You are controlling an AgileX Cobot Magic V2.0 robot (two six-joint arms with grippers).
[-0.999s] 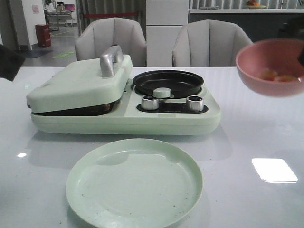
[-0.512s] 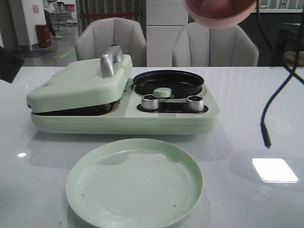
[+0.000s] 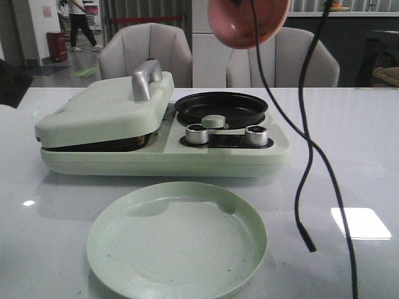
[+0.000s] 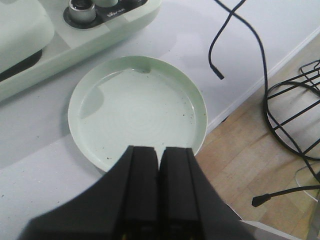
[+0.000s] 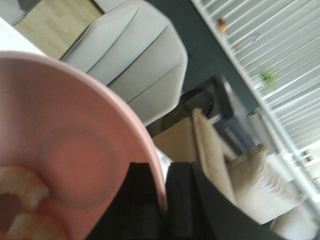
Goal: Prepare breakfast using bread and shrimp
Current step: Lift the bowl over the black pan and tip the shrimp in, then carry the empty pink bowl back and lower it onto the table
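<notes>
A pink bowl (image 3: 248, 22) is being tilted above the black pan (image 3: 221, 107), seemingly so the shrimp (image 5: 20, 187) (pale orange) are tipped in. Its rim is being pinched by the right gripper (image 5: 165, 200). The left gripper (image 4: 160, 175) is being kept pressed together, empty, over the green plate (image 4: 195, 107).

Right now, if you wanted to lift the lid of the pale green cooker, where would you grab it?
Probably by the curved silver metal handle on top of the pale green hinged lid. It stands up clear of the lid, so fingers could likely close across it from above. The lid itself looks too broad and smooth to pinch.
</notes>
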